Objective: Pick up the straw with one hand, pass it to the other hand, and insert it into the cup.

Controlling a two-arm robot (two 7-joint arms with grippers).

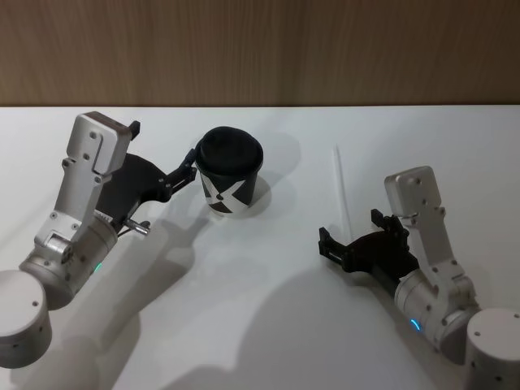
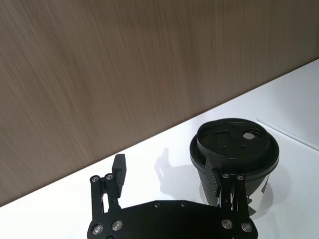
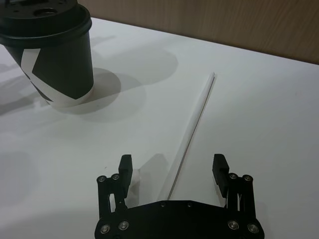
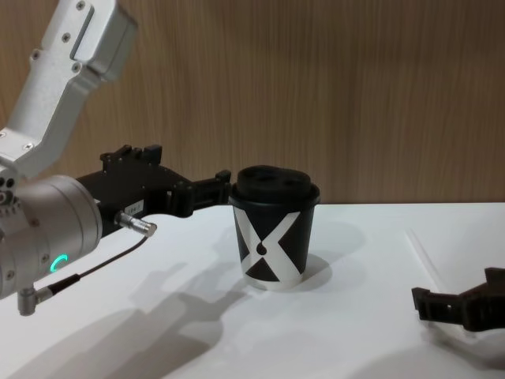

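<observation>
Two grippers: both released, fingers spread, nothing held.
Right gripper [image 3: 172, 163]: low over the table [image 1: 244, 325]; the near end of the straw [image 3: 197, 114] lies between its fingers, no contact visible.
Straw: flat on the table, right of the cup [image 1: 230, 175] and well apart from it, running away from the robot.
Left gripper [image 2: 164, 167]: raised to rim height, left of the cup; one fingertip [image 2: 213, 174] is tight against the cup wall under the lid [image 2: 234, 137], touching or just off, can't tell.
Cup: upright, lid on, mid-table.
</observation>
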